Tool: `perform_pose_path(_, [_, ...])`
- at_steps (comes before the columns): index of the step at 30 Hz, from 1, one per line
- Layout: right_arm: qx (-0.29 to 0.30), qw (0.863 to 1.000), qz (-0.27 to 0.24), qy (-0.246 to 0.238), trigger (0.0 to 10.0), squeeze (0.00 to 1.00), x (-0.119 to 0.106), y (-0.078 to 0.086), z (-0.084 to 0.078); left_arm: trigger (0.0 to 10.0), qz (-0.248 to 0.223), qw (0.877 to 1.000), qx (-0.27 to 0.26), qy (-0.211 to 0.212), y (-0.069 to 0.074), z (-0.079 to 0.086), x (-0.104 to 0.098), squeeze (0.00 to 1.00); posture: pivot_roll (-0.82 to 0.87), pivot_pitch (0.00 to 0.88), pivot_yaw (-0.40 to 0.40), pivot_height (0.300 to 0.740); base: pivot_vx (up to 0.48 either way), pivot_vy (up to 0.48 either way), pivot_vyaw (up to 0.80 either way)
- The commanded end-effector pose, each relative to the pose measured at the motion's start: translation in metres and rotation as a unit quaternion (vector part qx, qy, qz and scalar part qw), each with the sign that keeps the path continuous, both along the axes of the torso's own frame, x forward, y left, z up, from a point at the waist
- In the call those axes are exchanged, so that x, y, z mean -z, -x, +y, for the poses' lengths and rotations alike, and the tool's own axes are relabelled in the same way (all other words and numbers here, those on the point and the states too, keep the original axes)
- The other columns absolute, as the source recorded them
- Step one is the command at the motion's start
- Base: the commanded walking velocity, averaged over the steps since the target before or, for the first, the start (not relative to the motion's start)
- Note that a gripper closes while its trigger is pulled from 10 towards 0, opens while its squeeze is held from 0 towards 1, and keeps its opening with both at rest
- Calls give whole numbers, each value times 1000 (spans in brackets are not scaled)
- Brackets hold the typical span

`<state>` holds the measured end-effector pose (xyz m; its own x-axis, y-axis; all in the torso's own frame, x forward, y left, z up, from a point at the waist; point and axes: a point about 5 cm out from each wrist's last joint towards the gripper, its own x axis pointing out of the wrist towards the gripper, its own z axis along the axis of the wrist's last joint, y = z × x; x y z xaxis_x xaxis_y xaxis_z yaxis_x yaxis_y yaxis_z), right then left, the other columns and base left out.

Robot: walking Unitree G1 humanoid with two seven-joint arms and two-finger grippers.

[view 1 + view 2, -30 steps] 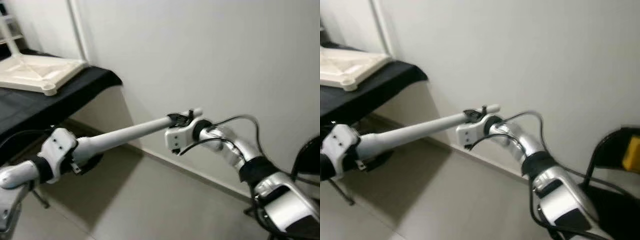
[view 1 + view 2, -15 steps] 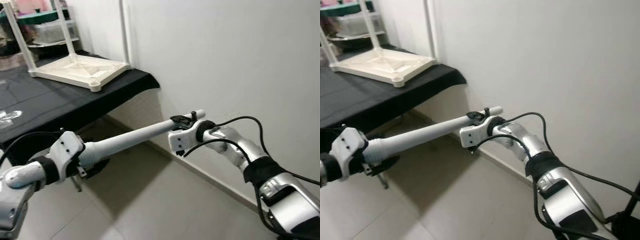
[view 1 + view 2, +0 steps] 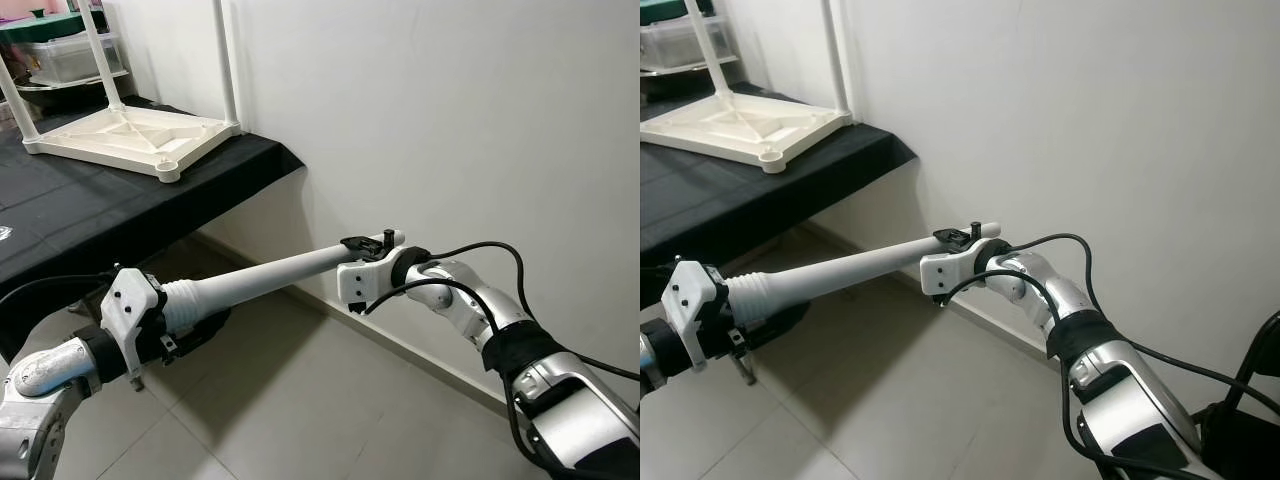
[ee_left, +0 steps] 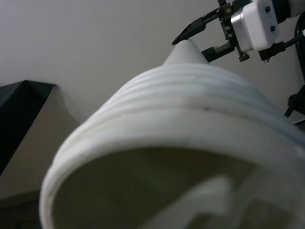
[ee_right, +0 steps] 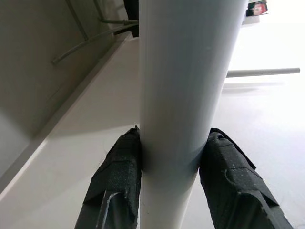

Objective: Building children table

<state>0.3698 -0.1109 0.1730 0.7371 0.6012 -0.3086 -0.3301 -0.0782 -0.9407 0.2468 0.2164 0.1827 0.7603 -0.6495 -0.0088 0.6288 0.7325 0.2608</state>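
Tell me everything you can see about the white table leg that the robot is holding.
The table leg is a long, smooth, white tube, plastic by its look, tapering toward one end. Its wide end is hollow with ribbed threads around the mouth. It is held in the air, nearly level, rising slightly toward the thin end. The left pincer holds the threaded end; the right pincer clamps the thin end between its black fingers.

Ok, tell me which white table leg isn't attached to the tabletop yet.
The white leg held level between the left gripper and right gripper. The other legs stand upright from the upturned tabletop.
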Motion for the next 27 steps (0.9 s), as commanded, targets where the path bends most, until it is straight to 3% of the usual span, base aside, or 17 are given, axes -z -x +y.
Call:
perform_pose_path(1, [-129, 992, -6, -4, 10000, 0, 0, 20, 51, 0, -24, 999, 41, -1, 1, -21, -7, 0, -55, 0, -31, 740, 0, 0, 0])
perform_pose_path(11, [-122, 993, -5, -3, 10000, 0, 1, 19, 48, 0, -20, 998, 57, 3, 4, -26, -5, 0, -57, 0, -30, 740, 0, 0, 0])
perform_pose_path(12, [-121, 993, -5, -3, 10000, 0, 1, 19, 48, 8039, -17, 999, 46, -2, 2, -26, -4, 0, -58, 0, -30, 740, 0, 0, 0])
perform_pose_path(15, [-121, 993, -5, -3, 10000, 0, 1, 19, 48, 8039, -17, 999, 46, -2, 2, -26, -4, 0, -58, 0, -30, 740, 0, 0, 0])
perform_pose_path(16, [-120, 993, -6, -3, 10000, 0, 1, 19, 47, 10000, -16, 999, 38, -5, 0, -26, -3, 0, -59, 0, -31, 740, 0, 0, 0])
perform_pose_path(26, [-93, 995, -21, 0, 10000, 0, -1, 11, 42, 10000, -12, 999, 35, -3, 3, -24, -3, 0, -56, 0, -35, 740, 0, 0, 0])
perform_pose_path(27, [-89, 996, -25, 0, 10000, 0, -2, 9, 41, 10000, -17, 999, 30, 0, 3, -23, -4, 286, -55, 0, -36, 740, 0, 0, 0])
